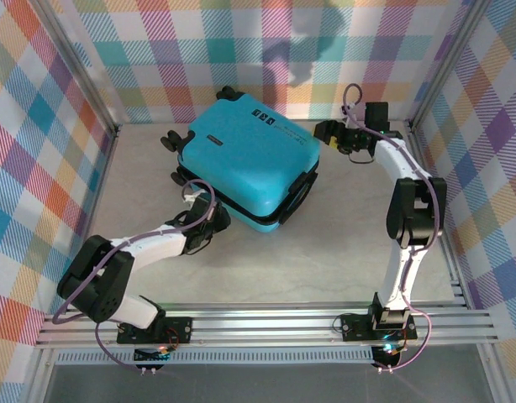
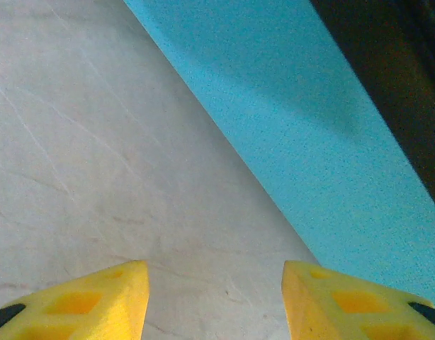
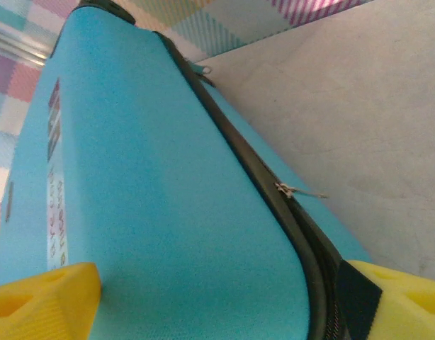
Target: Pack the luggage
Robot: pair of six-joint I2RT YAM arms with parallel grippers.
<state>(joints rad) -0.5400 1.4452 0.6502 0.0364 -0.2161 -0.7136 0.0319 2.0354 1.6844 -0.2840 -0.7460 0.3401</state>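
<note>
Left: the left gripper (image 2: 214, 283) is low at the near-left corner of the small turquoise hard-shell suitcase (image 1: 245, 159). Its yellow fingers are parted, with bare pale table (image 1: 342, 252) between them and nothing gripped. The shell's side wall runs just beside the right-hand finger. It is likely moving there to brace or nudge the case.

Centre: the suitcase lies flat on the table's far half with its lid down, black wheels (image 1: 170, 141) pointing far-left. It is closed, so packing appears largely done. Whether the zip is fully run cannot be told.

Right: the right gripper (image 3: 217, 283) is at the case's far-right corner, jaws spread wide astride the black zipper band (image 3: 253, 170) and not clamped. The small metal zipper pull (image 3: 287, 190) lies just ahead of it, probably what it is there for.
</note>
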